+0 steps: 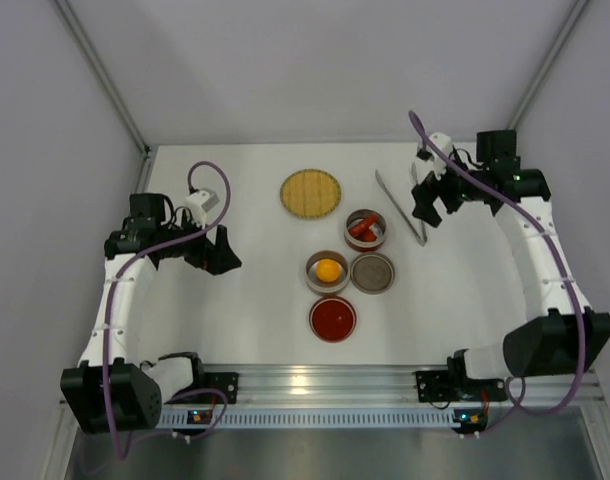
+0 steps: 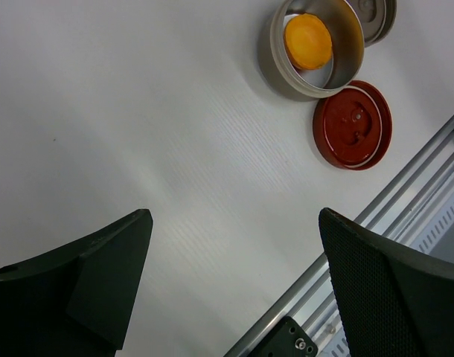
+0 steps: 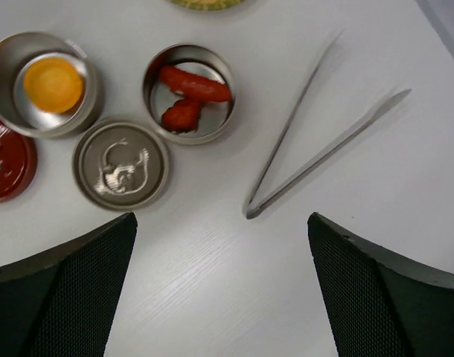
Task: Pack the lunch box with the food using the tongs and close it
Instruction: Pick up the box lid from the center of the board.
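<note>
Left gripper (image 2: pixel 234 216): jaws apart, over bare surface (image 2: pixel 138 111).
Right gripper (image 3: pixel 220 219): jaws apart, holding nothing.
Tongs (image 3: pixel 294 121): flat on the surface, right of the tins.
Food: orange piece (image 3: pixel 53 83) in one open tin (image 3: pixel 4 63), red pieces (image 3: pixel 193 85) in another (image 3: pixel 154 71).
Red lid (image 3: pixel 0 160): apparently loose, beside the orange piece's tin.

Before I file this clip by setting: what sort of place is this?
Likely a robot lab cell: bare white walls, a white table, left arm and right arm bolted to an aluminium rail.
</note>
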`<state>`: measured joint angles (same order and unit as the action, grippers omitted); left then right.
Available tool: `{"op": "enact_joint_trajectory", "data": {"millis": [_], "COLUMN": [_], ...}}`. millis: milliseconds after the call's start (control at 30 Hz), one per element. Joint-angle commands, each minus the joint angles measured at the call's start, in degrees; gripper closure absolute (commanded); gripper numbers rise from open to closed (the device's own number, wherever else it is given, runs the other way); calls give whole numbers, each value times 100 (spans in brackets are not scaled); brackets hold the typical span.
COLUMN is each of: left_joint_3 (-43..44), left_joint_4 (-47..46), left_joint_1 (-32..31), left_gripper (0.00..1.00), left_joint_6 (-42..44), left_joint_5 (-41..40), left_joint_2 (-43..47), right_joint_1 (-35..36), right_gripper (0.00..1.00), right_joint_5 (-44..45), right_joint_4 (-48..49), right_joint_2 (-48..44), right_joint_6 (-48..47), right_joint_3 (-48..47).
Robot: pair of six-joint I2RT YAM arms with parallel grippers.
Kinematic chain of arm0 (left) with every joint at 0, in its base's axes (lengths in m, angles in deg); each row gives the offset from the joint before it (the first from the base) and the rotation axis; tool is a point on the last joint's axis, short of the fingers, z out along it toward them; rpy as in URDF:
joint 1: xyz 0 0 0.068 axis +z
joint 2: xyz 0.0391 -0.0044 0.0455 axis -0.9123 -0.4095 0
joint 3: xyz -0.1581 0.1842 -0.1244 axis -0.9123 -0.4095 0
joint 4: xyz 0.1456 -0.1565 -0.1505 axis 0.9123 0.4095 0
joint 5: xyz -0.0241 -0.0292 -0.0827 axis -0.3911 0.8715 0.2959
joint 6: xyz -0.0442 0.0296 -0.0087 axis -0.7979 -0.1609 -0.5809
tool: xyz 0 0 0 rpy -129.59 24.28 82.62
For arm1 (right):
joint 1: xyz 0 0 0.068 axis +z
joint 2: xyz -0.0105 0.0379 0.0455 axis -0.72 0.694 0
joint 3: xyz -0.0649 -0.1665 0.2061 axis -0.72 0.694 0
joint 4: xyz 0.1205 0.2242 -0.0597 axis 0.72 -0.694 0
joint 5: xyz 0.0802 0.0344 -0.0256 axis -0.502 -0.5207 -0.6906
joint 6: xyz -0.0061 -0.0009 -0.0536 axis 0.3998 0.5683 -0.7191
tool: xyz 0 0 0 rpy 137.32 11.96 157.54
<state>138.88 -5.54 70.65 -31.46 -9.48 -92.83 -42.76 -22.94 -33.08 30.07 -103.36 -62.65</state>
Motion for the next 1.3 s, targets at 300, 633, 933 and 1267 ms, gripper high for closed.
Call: {"op": "enact_joint_trajectory", "data": {"millis": [300,633,933,1267], "left_joint_3": [29,-7,-68,-208], "left_joint_4": [332,314,288,208], "left_joint_1": [-7,1,-7,-7], "left_gripper": [2,2,2,2], "left_joint_6": [423,352,414,502], "left_joint_5": [544,799,914,914], "left_joint_2": [29,-191,-402,-473], "right_joint_1": [2049,2677,2791,2932], "right_gripper": [24,48,57,66], "right_joint_5": [-119,629,770,797], "right_joint_4": [-168,1397,1731,1723], "right_joint_2": [-1444,-294,376,490], "right_joint_6": [-2497,-2734,-2963,-3016], "right_joint_3": [2560,3370,3299,3519]}}
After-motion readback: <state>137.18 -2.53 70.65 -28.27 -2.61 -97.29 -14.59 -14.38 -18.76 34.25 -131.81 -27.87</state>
